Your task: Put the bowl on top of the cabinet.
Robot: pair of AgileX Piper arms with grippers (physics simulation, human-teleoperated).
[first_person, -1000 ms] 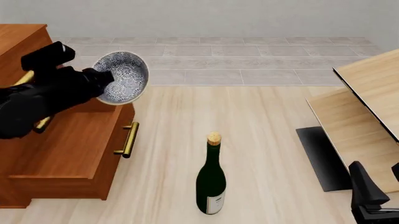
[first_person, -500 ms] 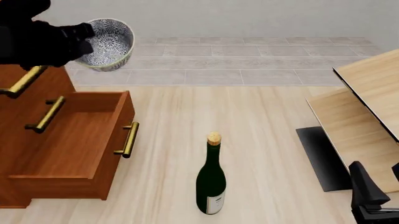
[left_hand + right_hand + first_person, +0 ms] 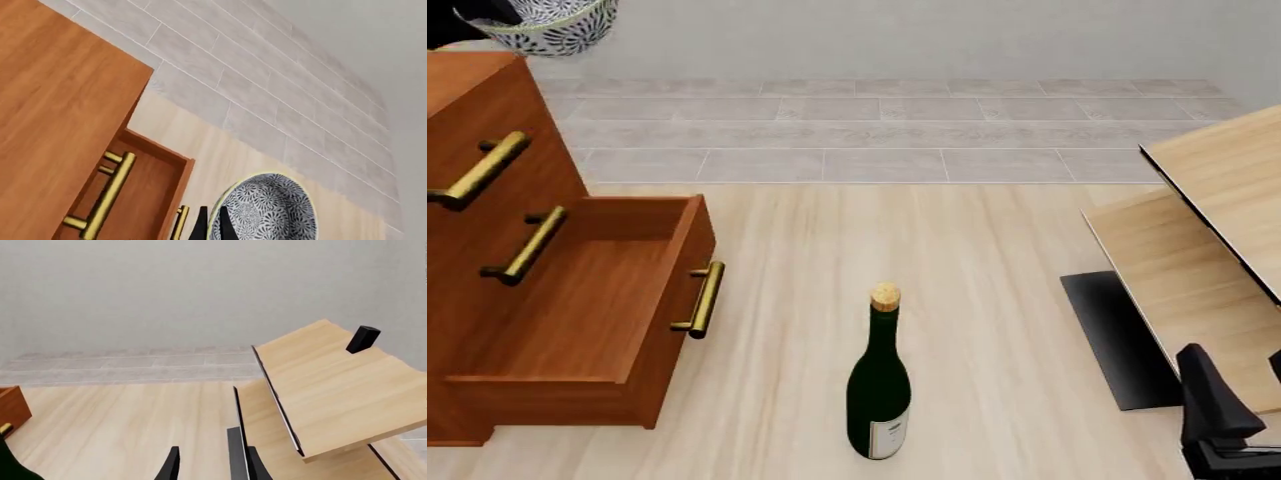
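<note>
The speckled blue-and-white bowl (image 3: 554, 25) hangs high at the far left, cut off by the picture's upper edge, above the back right corner of the reddish-brown cabinet (image 3: 507, 110). My left gripper (image 3: 212, 223) is shut on the rim of the bowl (image 3: 267, 207); in the front view only a black bit of it (image 3: 467, 12) shows. Below, the left wrist view takes in the cabinet's flat top (image 3: 60, 110). Low at the right, far from the bowl, my right gripper (image 3: 203, 462) is open and holds nothing.
The cabinet's lower drawer (image 3: 587, 290) stands pulled out, with brass bar handles (image 3: 701, 298) on the fronts. A dark green corked bottle (image 3: 878, 390) stands upright on the floor in the middle front. Pale wood furniture (image 3: 1214, 220) with black edges fills the right side.
My left arm has carried the bowl up and to the left, from in front of the upper drawers to above the cabinet's top. The right arm has stayed put.
</note>
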